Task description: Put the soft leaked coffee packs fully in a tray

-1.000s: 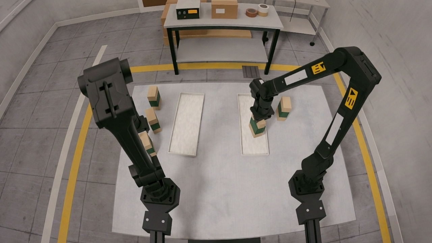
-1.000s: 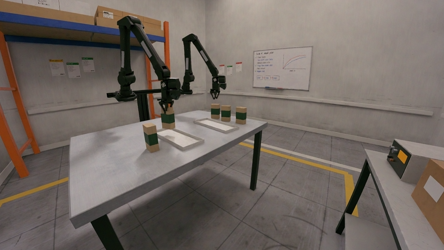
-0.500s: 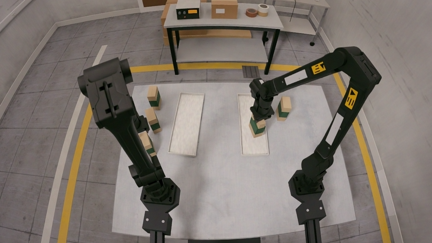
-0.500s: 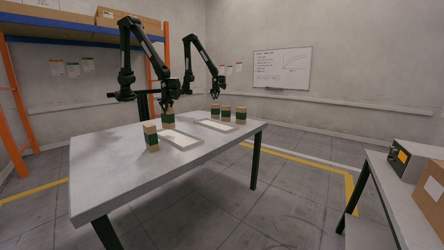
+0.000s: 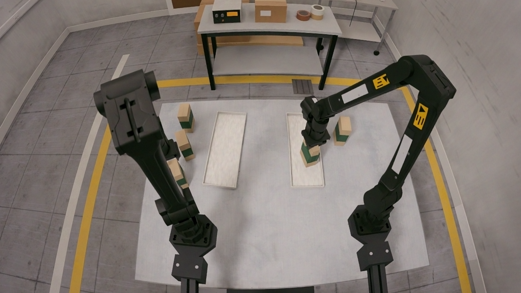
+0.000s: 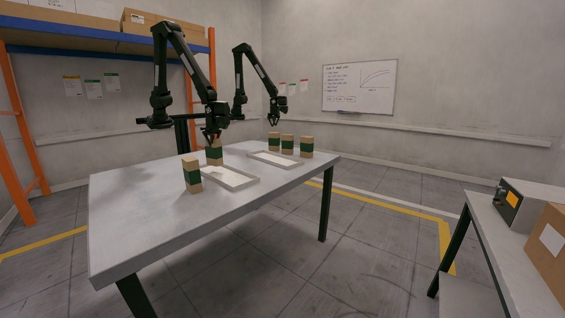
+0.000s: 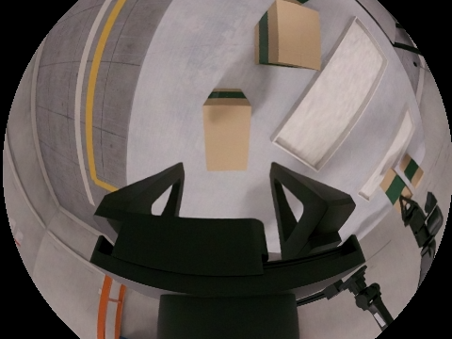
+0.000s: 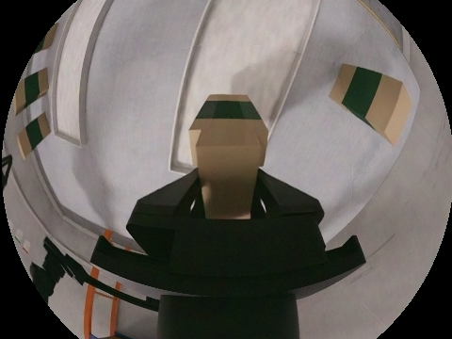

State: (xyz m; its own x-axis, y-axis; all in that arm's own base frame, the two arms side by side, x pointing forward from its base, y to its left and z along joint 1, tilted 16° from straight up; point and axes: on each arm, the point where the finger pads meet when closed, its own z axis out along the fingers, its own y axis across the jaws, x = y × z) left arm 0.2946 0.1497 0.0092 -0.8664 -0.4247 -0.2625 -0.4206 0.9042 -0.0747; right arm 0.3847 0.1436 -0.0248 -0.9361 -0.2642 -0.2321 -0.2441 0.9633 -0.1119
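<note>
1. While the left gripper (image 6: 273, 123) (image 7: 227, 166) (image 8: 6, 165) hangs above the nearest pack (image 5: 178, 173) (image 6: 273, 141) (image 7: 227, 137) (image 8: 34, 137) of a row of three, its fingers are apart, with nothing between them.
2. The right gripper (image 5: 314, 143) (image 6: 212, 143) (image 7: 401, 196) (image 8: 228, 171) is clamped on the upper part of a tan-and-green coffee pack (image 5: 309, 156) (image 6: 213, 152) (image 7: 395, 185) (image 8: 228, 127).
3. That held pack is upright over the robot-side half of the right tray (image 5: 296, 174) (image 6: 233, 177) (image 7: 390, 153) (image 8: 245, 47); it looks raised, with a shadow on the tray.
4. Just outside that tray, another pack (image 5: 342, 132) (image 6: 192, 176) (image 7: 412, 170) (image 8: 372, 96) stands upright on the table (image 5: 269, 226) (image 6: 165, 205) (image 7: 174, 94) (image 8: 132, 71).
5. The row's middle pack (image 5: 185, 145) (image 6: 287, 144) (image 7: 297, 35) (image 8: 32, 89) and far pack (image 5: 186, 118) (image 6: 306, 146) (image 8: 44, 40) stand upright too, outside the left tray (image 5: 224, 149) (image 6: 275, 159) (image 7: 331, 94) (image 8: 71, 80).
6. The left tray has no pack in it.
7. Which packs are soft cannot be told by looking.
</note>
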